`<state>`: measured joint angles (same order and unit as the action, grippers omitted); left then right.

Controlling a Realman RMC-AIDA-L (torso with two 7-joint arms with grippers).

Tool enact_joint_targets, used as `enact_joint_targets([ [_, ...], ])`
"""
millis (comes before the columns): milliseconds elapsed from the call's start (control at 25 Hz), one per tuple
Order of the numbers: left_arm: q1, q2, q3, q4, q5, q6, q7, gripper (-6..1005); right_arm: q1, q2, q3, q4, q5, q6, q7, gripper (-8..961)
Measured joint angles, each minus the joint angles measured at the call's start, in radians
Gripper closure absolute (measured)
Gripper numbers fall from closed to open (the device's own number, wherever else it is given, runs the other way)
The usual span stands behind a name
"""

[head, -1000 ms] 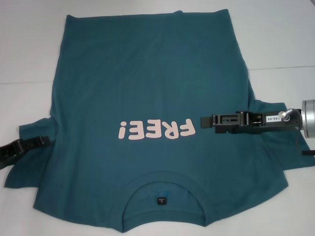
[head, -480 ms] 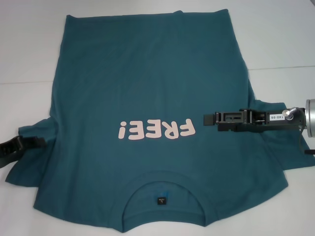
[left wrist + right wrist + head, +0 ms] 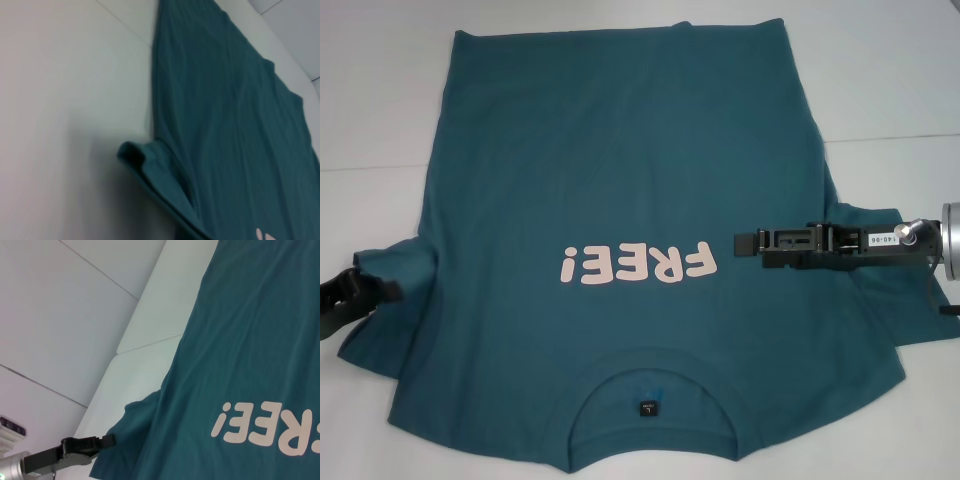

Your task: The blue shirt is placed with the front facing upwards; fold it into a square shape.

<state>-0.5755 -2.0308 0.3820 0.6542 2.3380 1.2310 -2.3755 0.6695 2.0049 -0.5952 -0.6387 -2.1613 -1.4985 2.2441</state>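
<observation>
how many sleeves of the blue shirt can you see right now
2. The left sleeve lies at the left gripper; the right sleeve spreads beneath the right gripper, partly covered by that arm.

A plain white counter [image 3: 880, 90] fills the scene on every side, its smooth surface crossed by thin seam lines, one running in from the left edge and another on the right, while pale panels divided by fine joints rise beyond its far edge.

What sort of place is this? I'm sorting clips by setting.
Probably a lab folding bench, not a home: the blue shirt lies spread on a plain white table, with the left gripper and right gripper over it.
</observation>
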Motion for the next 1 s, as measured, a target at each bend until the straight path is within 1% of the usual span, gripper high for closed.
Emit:
enact_joint_targets([
  [320, -0.001, 0.007, -0.027, 0.000, -0.002, 0.037, 0.002, 969, -0.007, 0.000, 0.000, 0.000, 0.000, -0.002, 0.000, 56],
  [560, 0.007, 0.012, -0.079, 0.008, -0.001, 0.044, 0.003, 970, -0.010, 0.000, 0.000, -0.002, 0.000, -0.002, 0.003, 55],
  [1000, 0.023, 0.013, -0.116, 0.021, 0.008, 0.037, -0.002, 968, -0.006, 0.000, 0.000, 0.002, 0.000, -0.001, 0.004, 55],
])
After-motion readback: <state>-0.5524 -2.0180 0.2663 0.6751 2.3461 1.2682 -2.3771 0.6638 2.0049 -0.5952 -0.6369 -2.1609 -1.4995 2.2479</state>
